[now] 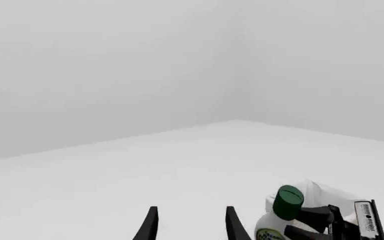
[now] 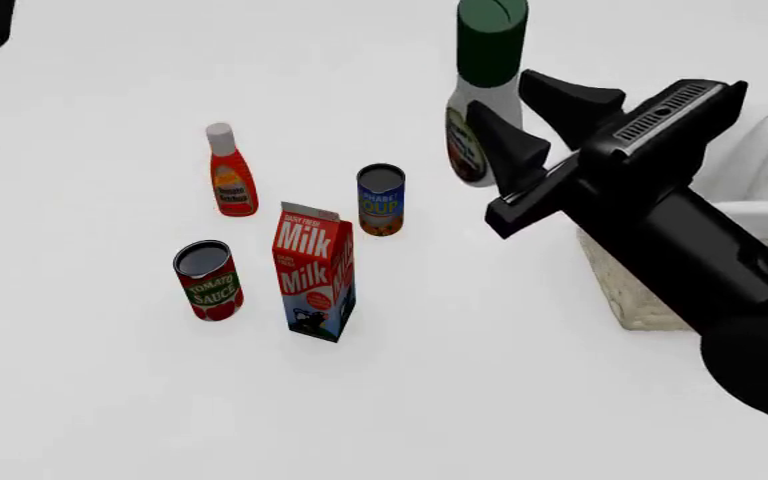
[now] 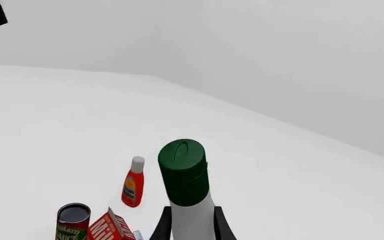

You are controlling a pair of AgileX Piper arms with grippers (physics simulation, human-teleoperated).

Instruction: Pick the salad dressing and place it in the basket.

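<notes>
White tabletop [image 2: 91, 400] throughout. Upper left corner of the front view: a dark scrap of the left arm, its pincer out of that frame. Left wrist view shows the left gripper [image 1: 190, 225] with its two black fingers apart and nothing between them.

Left of centre in the front view stands a cluster. A red-orange sauce bottle [image 2: 231, 172] with a white cap is upright at the back. Lower left of it is a tomato sauce can [image 2: 208, 281], tilted a little. A milk carton [image 2: 315, 271] stands just right of that can. A small blue-and-yellow can [image 2: 380, 200] sits behind and right of the carton. All four stand apart from one another.

Upper centre-right: the salad dressing [image 2: 482, 75], white body, dark green cap, held upright above the table. The right gripper [image 2: 534, 124] is clamped on its upper body, one finger [image 3: 162, 225] on each side in the right wrist view.

Right edge: the basket [image 2: 624, 290], tan weave with white cloth lining, largely hidden behind the right arm. The dressing hangs to the left of it, not inside.
</notes>
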